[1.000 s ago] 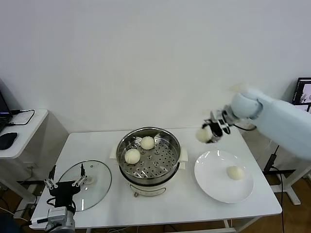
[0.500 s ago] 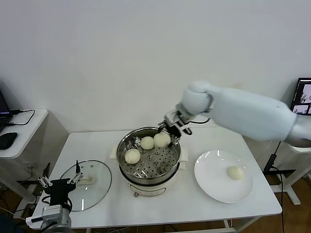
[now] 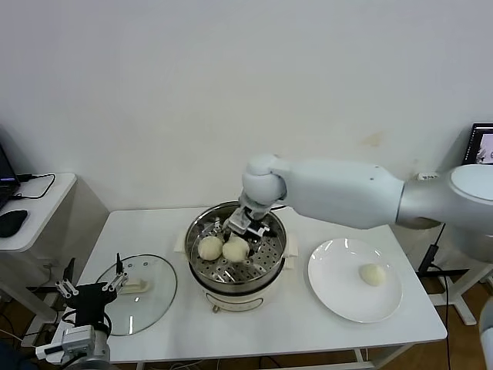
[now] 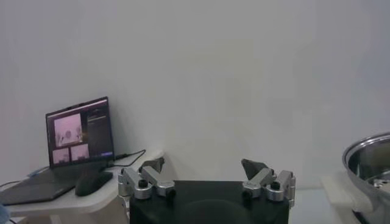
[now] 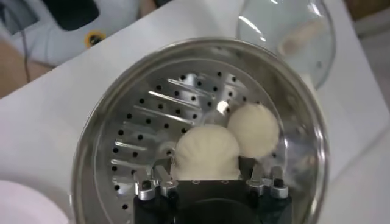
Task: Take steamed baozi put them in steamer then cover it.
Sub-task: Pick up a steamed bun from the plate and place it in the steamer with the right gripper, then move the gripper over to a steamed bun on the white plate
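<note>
Head view shows the right gripper low inside the steamer, grasping a baozi to set it beside another, while the left gripper waits released.

You get bright, even room light, soft shadows. Glare on steamer tray and glass cover; cover and bg look soft in right wrist view.

Left gripper spread wide, laptop behind, steamer nearby.
</note>
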